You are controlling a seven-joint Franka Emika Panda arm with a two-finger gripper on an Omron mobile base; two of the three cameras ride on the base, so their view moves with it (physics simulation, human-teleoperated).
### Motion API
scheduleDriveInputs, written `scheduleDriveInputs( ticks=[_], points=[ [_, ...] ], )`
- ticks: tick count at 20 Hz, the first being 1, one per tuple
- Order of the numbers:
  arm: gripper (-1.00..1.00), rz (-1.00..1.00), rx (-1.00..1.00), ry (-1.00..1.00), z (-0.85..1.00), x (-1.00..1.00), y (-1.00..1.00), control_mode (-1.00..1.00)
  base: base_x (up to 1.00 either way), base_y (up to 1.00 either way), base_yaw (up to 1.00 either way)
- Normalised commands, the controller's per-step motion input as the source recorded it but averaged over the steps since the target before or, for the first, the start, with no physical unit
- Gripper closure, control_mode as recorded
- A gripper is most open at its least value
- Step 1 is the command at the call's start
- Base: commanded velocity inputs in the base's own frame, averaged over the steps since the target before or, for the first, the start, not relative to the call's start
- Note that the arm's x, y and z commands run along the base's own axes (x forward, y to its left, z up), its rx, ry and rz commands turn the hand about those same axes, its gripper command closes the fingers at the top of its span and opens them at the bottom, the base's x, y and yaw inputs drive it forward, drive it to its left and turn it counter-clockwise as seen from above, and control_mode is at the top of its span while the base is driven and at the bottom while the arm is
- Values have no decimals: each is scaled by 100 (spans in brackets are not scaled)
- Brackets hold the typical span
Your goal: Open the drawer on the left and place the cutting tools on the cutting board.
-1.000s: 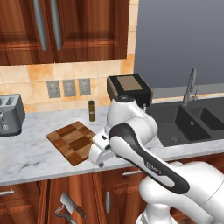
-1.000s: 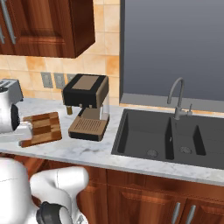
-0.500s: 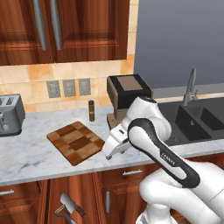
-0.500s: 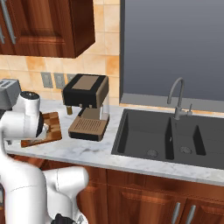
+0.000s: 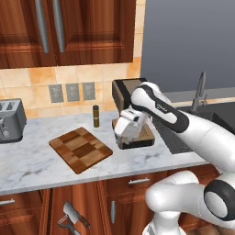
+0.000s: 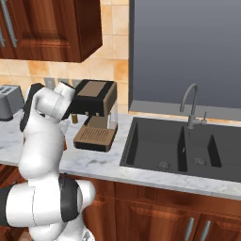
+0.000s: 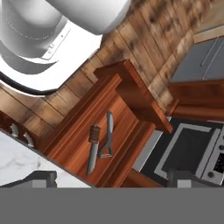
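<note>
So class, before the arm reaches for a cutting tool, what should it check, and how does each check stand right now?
1. Drawer open: ok.
2. Cleaver and slim tool lying in the drawer: ok.
3. Tools apart enough to grip one alone: cannot tell; they lie side by side.
4. Board free to take them: ok.
5. Gripper open: ok.
6. Gripper down at the drawer: not ok; it hangs above the counter by the coffee machine.

Arm bent over, hand pointing down.
Gripper (image 5: 123,143) hanging low with both small dark tips spread wide apart, nothing held between them.
</note>
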Motion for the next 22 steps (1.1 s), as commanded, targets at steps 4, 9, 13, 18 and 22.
scheduleDriveInputs(
  ticks=[4,9,13,18,22],
  points=[
    [-100,1,-13,10,-26,-39,0,-100,0,0,0],
    [-100,2,-11,10,-43,-73,0,-100,0,0,0],
    [-100,1,-4,3,-21,-28,0,-100,0,0,0],
    [-100,9,-1,-9,-8,-4,36,-100,0,0,0],
    [-100,16,-8,-7,-38,-13,90,-100,0,0,0]
  ],
)
